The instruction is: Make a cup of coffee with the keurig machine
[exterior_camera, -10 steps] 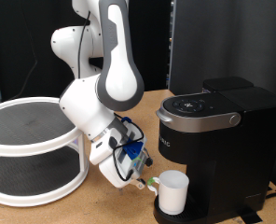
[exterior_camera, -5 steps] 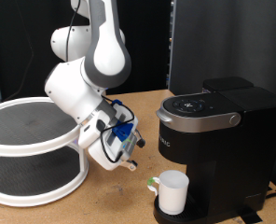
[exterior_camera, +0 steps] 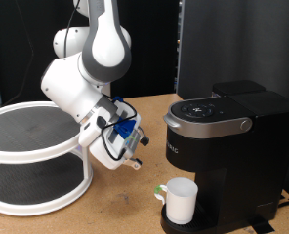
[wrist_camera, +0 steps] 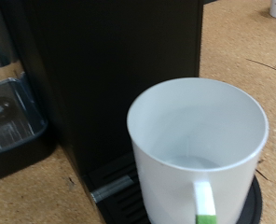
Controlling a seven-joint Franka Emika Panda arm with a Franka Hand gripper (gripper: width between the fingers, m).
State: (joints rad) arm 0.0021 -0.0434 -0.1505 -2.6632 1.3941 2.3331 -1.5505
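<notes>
We judged the cup to be a stiff, glazed ceramic piece: light enough for the arm while empty, but smooth and liable to slip, and breakable if it tipped off the tray. The wrist view showed it empty, a plain white wall with a green-marked handle on one side. The handle looked like the surest place to pinch; the rim wall would also serve, one finger inside and one outside.

The cup stood upright on the round drip tray at the foot of the machine, under the overhanging brew head. The lid on top of the machine looked down.

The gripper hung in the air to the exterior view's left of the cup and somewhat above it, clearly apart from it and touching nothing. We saw nothing between its fingers. From the exterior view we could tell that the fingers were spread, but the wrist view did not show them. That camera looked straight at the cup and the dark front of the machine behind it.
</notes>
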